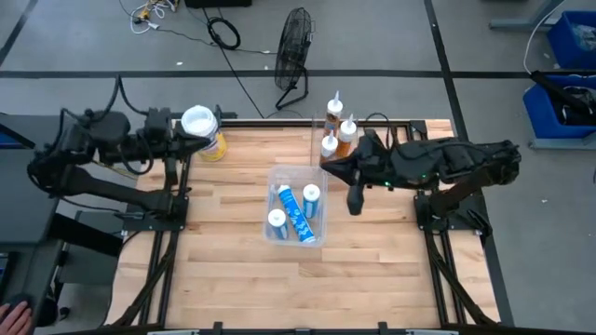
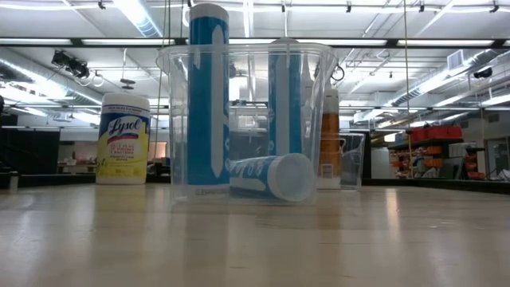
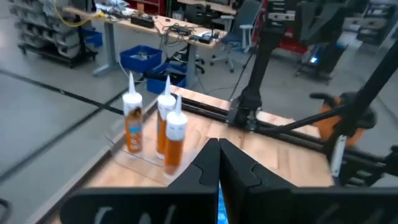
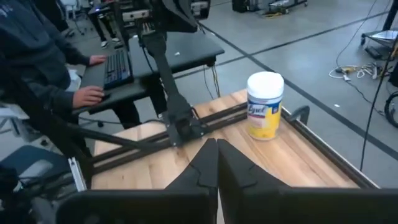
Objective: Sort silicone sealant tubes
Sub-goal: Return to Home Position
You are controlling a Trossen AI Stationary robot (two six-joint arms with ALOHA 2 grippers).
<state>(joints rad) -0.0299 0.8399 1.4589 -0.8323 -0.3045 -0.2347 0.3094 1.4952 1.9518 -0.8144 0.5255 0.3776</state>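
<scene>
Three blue sealant tubes (image 1: 300, 221): I see two upright and one lying in the clear bin (image 1: 279, 175), mid-worktop (image 1: 233, 279). Three orange tubes (image 1: 345, 135): upright, far bin (image 2: 353, 159). Right tool (image 4: 217, 146) beside the bins, left tool (image 3: 219, 146) near the yellow canister (image 1: 203, 130): both closed, empty.

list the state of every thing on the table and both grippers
blue sealant tubes, two upright, one lying, all in the near clear bin
orange sealant tubes, three upright in the far clear bin
yellow canister, upright, lid on
left gripper, shut, empty
right gripper, shut, empty
</scene>
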